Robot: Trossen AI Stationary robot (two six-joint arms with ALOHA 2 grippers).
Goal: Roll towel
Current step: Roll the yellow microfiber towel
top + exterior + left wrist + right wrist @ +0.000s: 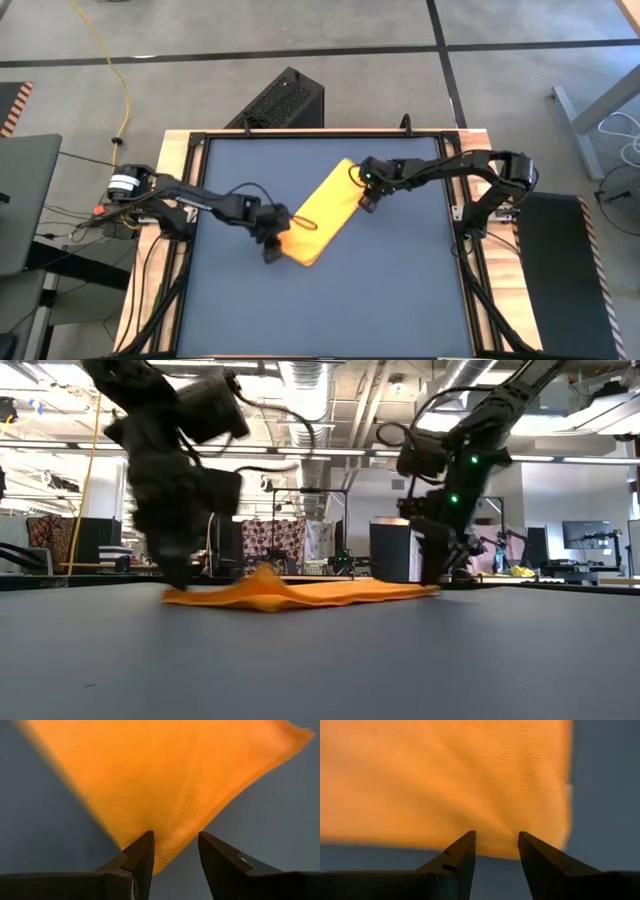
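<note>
The towel (322, 211) lies folded into a long narrow strip, slanting across the middle of the dark blue bench (400, 300), mostly flat with a low ridge showing in the low view. The left end effector (271, 243) sits at the strip's near, lower-left end, its fingers (142, 857) parted with a corner of cloth running into the gap between them; whether they press on the fabric I cannot tell. The right end effector (366, 192) stands at the far, upper-right end, its fingers (462, 855) likewise parted over the long edge of the cloth, near the corner. Judging from this, the step in hand is taking hold of the strip's ends before rolling. To do it well, each end effector should close on all folded layers together, low against the bench, so no ply slips free. One end should probably serve as anchor while the other turns the cloth over itself, keeping the strip taut and its long edges aligned, otherwise the roll will likely cone or loosen.
</note>
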